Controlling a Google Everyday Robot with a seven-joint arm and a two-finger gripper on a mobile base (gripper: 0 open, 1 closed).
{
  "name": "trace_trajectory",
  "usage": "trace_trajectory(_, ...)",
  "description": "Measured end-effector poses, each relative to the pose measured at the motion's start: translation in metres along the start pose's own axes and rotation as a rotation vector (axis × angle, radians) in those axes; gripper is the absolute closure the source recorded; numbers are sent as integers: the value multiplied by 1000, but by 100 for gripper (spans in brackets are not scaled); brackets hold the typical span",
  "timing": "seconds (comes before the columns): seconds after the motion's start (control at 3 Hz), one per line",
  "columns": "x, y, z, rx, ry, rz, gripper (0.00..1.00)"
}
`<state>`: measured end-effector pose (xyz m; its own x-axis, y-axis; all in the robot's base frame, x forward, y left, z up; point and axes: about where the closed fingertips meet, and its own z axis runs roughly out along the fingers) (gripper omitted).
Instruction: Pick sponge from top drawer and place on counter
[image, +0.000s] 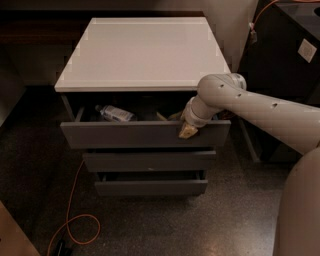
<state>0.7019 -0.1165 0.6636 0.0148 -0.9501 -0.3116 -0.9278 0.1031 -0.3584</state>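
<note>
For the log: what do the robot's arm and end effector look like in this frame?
The arm is a thick, smooth off-white tube with rounded joints and a few small dark dots along its shell; no cables show on it. The end effector is at the front edge of the top drawer, near its right end; it is short and pale, yellowish at the tip.

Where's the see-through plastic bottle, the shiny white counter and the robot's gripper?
Clear plastic bottle (115, 114), camera view: its middle, lying in the grey top drawer (140, 135).
Glossy white counter (145, 50), camera view: bare middle of the top.
Gripper (187, 131), camera view: its tip, at that drawer's front edge.
</note>
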Motion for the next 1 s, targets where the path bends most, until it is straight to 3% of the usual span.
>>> trace_trajectory(0.33, 0, 0, 0, 0, 0, 0, 59)
trace_trajectory(0.67, -8, 23, -10, -7, -7, 0, 30)
trace_trajectory(1.0, -8, 23, -10, -7, -7, 0, 6)
